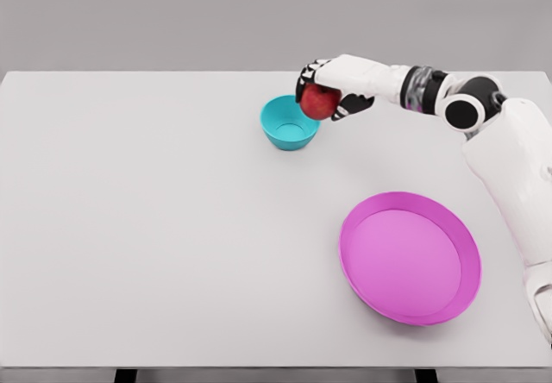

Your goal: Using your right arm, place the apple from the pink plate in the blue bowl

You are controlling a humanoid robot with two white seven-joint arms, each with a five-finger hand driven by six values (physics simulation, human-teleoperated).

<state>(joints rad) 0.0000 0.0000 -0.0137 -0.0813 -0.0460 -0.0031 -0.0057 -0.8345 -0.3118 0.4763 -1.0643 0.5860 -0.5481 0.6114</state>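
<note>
You have a single view, from the robot's head, looking forward and down across the surface (155, 228) from its near edge toward the far edge and the plain grey wall behind. It sits high and far enough back that you see nearly the whole top, both far corners included. The right arm (517, 167) enters along the right edge.
</note>
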